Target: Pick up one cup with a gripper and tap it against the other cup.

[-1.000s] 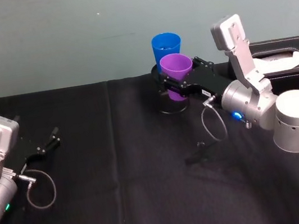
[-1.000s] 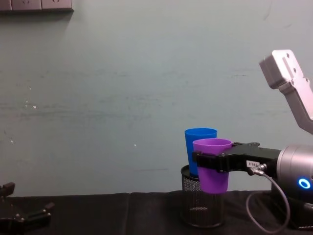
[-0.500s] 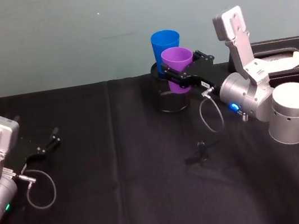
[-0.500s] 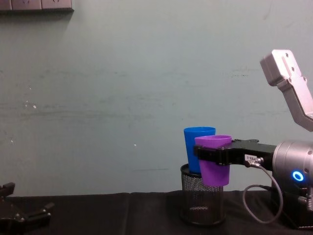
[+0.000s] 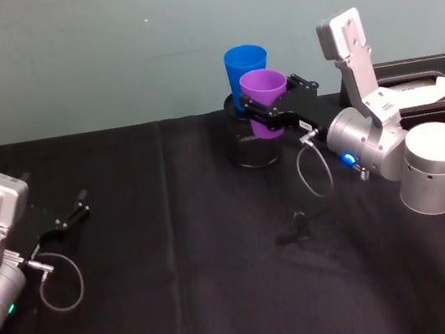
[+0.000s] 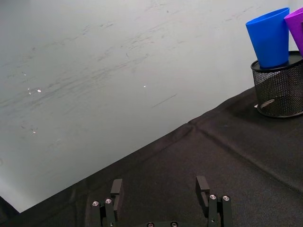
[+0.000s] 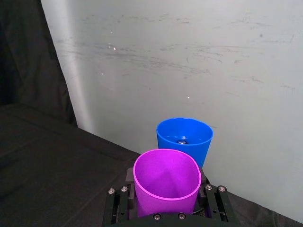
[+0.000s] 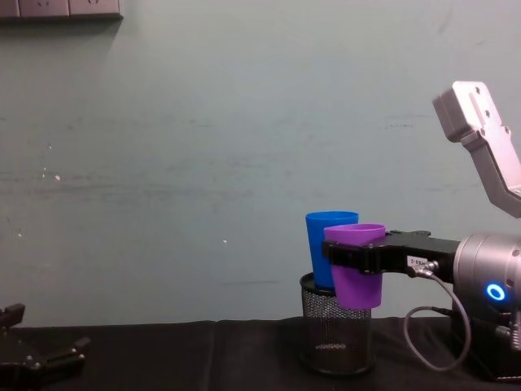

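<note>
**newbie42:** Why is the purple cup (image 5: 263, 88) hanging in mid-air instead of sitting on the surface (image 5: 179, 267)?

**botwatcher:** Because the right hand (image 5: 270, 117) is pinching it around the middle, one flat finger on each side, upright with the mouth up. It's held nearly as high as the blue cup (image 5: 246, 66), which makes sense for a tap. The blue one stands on top of an upturned mesh pen holder (image 5: 252, 152), so it sits high and the purple one has to be raised to meet its wall. Grabbing mid-body also leaves the rim free to do the clinking (my guess, anyway).

**newbie42:** So are they touching?

**botwatcher:** Honestly can't tell. The chest view is side-on and purple overlaps blue, so you get the heights but any gap is hidden. The right wrist view looks over the purple rim and puts blue just beyond it, very close, and you can see down into both cups. The left wrist view shows blue planted on the holder most cleanly.

**newbie42:** And the left hand (image 6: 159, 188)?

**botwatcher:** Parked low on the left side of the surface, fingers spread with nothing between them, well apart from the cups.
</note>
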Tool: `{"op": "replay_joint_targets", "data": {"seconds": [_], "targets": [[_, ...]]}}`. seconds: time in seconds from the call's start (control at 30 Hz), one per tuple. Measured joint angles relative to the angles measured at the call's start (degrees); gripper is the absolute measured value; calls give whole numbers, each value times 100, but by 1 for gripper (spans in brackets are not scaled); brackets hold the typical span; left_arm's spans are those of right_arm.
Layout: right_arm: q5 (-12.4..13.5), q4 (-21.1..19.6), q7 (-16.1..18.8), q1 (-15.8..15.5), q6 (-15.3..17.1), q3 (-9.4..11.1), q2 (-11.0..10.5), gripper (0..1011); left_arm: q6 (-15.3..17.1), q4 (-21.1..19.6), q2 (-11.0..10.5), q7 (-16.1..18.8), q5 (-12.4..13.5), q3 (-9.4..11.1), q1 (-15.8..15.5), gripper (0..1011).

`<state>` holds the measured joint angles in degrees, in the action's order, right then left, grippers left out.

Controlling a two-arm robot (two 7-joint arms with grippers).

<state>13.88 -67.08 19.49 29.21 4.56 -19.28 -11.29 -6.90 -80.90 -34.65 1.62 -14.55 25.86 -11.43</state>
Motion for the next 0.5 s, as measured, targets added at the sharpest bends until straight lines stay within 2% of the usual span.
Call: {"op": "replay_joint_targets", "data": {"seconds": [0.5], "targets": [[-2, -9, -5, -7, 3, -6, -5, 720, 0, 0, 0, 0, 0, 0, 0, 1000]]}}
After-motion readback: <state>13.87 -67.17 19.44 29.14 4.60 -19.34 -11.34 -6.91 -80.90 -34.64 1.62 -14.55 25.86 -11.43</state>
